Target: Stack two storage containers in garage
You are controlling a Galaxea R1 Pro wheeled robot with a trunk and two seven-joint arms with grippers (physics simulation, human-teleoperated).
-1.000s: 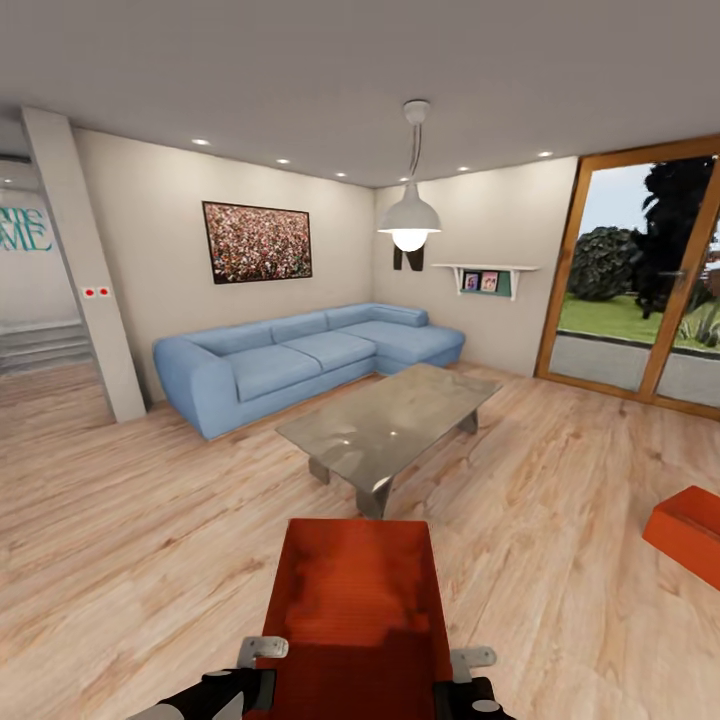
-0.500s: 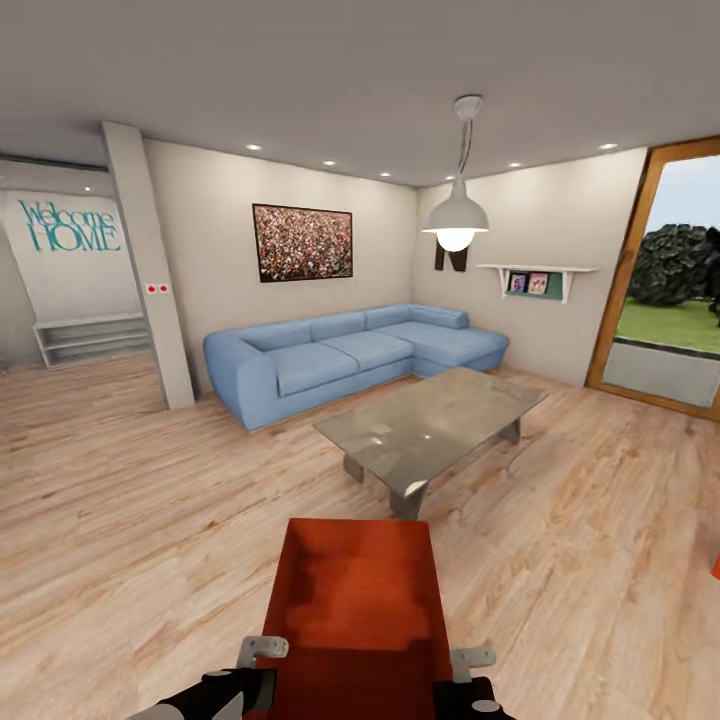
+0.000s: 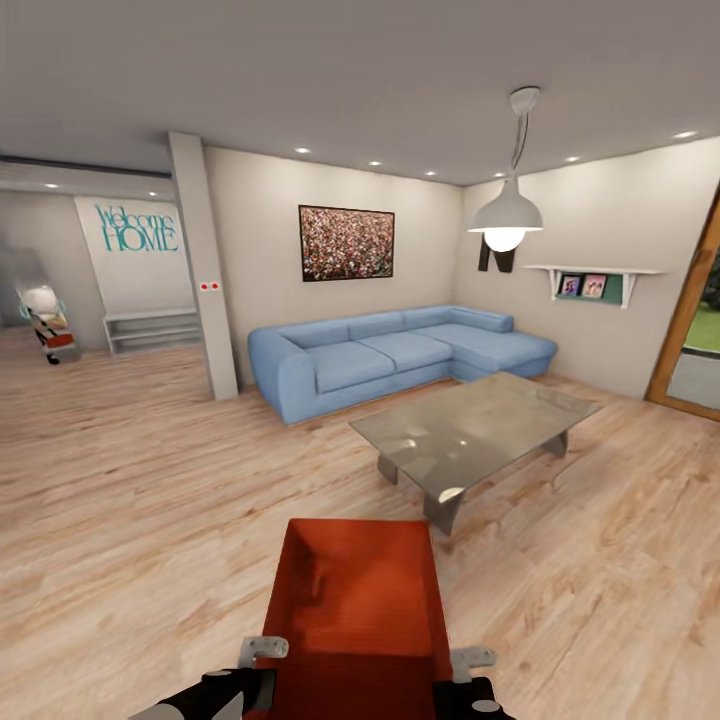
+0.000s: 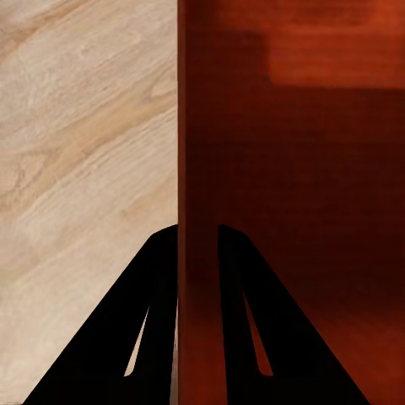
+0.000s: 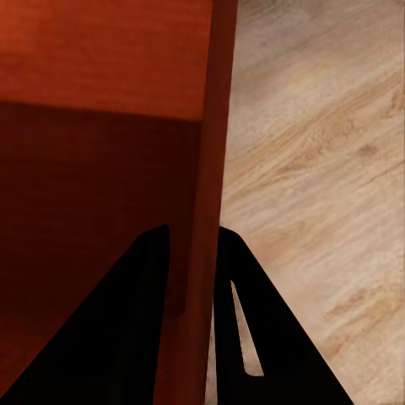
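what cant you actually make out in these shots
- Near end of the storage container: cut off by the head view's lower edge.
- Left gripper and right gripper: each straddles a container wall, which hides the contact.
- Small figure far left in the head view: too small and blurred.

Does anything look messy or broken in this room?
Nothing stands out. The orange bin sits level between the left gripper and right gripper, each pinching a side wall. The sofa and glass table look tidy on the wood floor.
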